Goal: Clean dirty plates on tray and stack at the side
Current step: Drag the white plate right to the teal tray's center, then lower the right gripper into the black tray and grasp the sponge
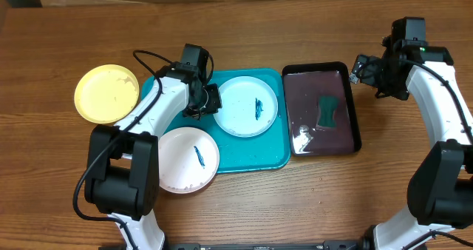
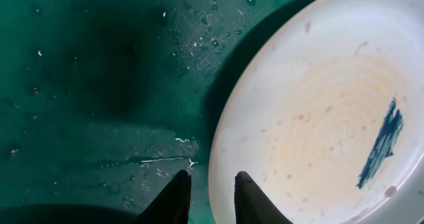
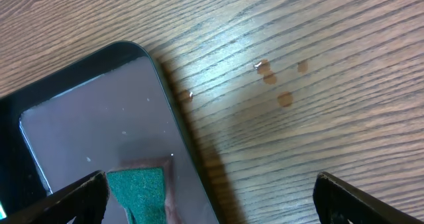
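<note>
Wood-grain table (image 1: 244, 28) is carrying everything. Turquoise tray (image 1: 251, 157), a rounded-corner plastic rectangle, is sitting mid-table, and its wet floor is beading with droplets in the left wrist view. Glossy black tray (image 1: 357, 124) is sitting just beside it on the right, holding a film of water.

Three round plates:
- Yellow plate (image 1: 107, 93) is lying on bare table, left of the turquoise tray.
- Light blue plate (image 1: 249, 106) is lying inside the turquoise tray, showing concentric ridges and a dark teal smear (image 2: 381, 144).
- White plate (image 1: 188, 160) is overhanging the tray's lower-left corner and carrying a thinner smear.

Coarse green sponge (image 1: 326, 111) is resting in the black tray.

Left gripper (image 2: 211, 197) is sitting at the light blue plate's left rim. Its dark fingers (image 2: 173, 201) are straddling that rim with a narrow gap; can't tell if they're actually clamping.

Right gripper (image 3: 212, 197) is hovering over the table by the black tray's corner, fingers spread wide and holding nothing. Small droplets (image 3: 268, 75) are sitting on the wood below it.
</note>
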{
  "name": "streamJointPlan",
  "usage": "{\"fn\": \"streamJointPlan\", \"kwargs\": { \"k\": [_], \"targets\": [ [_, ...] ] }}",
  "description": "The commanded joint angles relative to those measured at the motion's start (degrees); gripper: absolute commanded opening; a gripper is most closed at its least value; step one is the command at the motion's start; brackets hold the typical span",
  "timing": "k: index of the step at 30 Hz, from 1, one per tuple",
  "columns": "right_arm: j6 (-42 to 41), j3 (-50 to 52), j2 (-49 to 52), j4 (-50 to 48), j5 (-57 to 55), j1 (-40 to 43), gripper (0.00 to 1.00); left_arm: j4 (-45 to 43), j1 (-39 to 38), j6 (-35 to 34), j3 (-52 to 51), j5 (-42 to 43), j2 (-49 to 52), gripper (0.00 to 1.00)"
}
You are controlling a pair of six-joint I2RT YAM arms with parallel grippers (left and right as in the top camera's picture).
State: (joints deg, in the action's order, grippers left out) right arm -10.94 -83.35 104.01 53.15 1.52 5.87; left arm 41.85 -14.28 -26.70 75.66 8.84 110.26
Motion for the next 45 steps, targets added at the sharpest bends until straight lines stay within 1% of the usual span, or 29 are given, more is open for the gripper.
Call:
{"fn": "streamJointPlan", "kwargs": {
  "k": [1,5,10,13,16,18,21,24,25,26,27,28,29,30,31,34,39,42,45],
  "targets": [
    [-0.61,-0.46,-0.59,-0.13,0.04,-0.11,1.0,-0.63,-1.36,-0.28,-0.68,-5.05,-0.87,0.24],
    [-0.61,-0.46,-0.59,-0.13,0.04,-0.11,1.0,-4.35,-2.01,0.9,-2.32,-6.05,-0.85,0.25],
    [-0.61,-0.46,-0.59,-0.13,0.04,-0.11,1.0,-7.3,-2.36,0.98,-4.24,-6.08,-0.87,0.21],
    [-0.61,-0.46,-0.59,-0.13,0.04,-0.11,1.0,-8.76,-2.36,0.98,-5.4,-6.1,-0.87,0.2],
    [-0.61,-0.46,-0.59,-0.11,0.04,-0.11,1.0,-9.42,-2.36,0.98,-6.1,-6.12,-0.87,0.14],
    [-0.61,-0.46,-0.59,-0.13,0.04,-0.11,1.0,-9.42,-2.34,0.98,-6.12,-6.12,-0.87,0.05],
    [-1.25,-0.46,-0.59,-0.15,0.55,-0.11,1.0,-9.55,-2.12,1.01,-6.08,-6.47,-0.87,0.04],
    [-2.78,-0.46,-0.59,0.76,7.67,-0.11,1.0,-8.68,-1.6,0.98,-6.08,-6.4,-0.87,0.04],
    [-2.4,-0.5,-0.61,1.99,12.26,-0.11,1.0,-7.89,-1.33,0.98,-6.08,-6.29,-0.87,0.04],
    [0.11,-0.59,-0.61,1.9,17.38,-0.11,1.0,-7.3,-1.09,0.98,-6.08,-6.29,-0.87,0.04],
    [4.26,-0.61,-0.61,2.62,24.02,-0.13,0.94,-6.64,-0.9,0.98,-6.08,-6.34,-0.87,0.04],
    [6.88,-0.61,-0.61,3.74,28.89,-0.31,0.79,-6.23,-0.72,0.98,-6.08,-6.34,-0.87,0.04],
    [7.41,-0.61,-0.61,4.87,31.08,-0.7,0.72,-5.86,-0.61,0.98,-6.08,-6.36,-0.87,0.04],
    [7.39,-0.61,-0.61,6.23,30.99,-1.62,0.66,-5.66,-0.61,0.98,-6.08,-6.49,-0.87,0.04],
    [7.39,-0.61,-0.61,6.99,30.18,-2.25,0.65,-5.57,-0.61,0.98,-6.08,-6.49,-0.87,0.04],
    [6.91,-0.52,-0.61,10.21,22.34,-5.88,0.64,-4.87,-0.61,0.94,-6.08,-6.58,-0.87,0.04],
    [0.02,1.6,-0.59,11.65,2.47,-13.25,0.67,-3.93,-0.59,0.94,-6.08,-7.26,-0.87,0.04],
    [-2.89,3.85,-0.46,9.46,-3.48,-16.59,0.68,-3.48,-0.59,0.94,-6.08,-7.82,-0.87,0.04],
    [-2.86,6.36,-0.42,6.36,-5.18,-18.58,0.69,-3.45,-0.59,0.94,-6.08,-7.82,-0.87,0.04]
  ]
}}
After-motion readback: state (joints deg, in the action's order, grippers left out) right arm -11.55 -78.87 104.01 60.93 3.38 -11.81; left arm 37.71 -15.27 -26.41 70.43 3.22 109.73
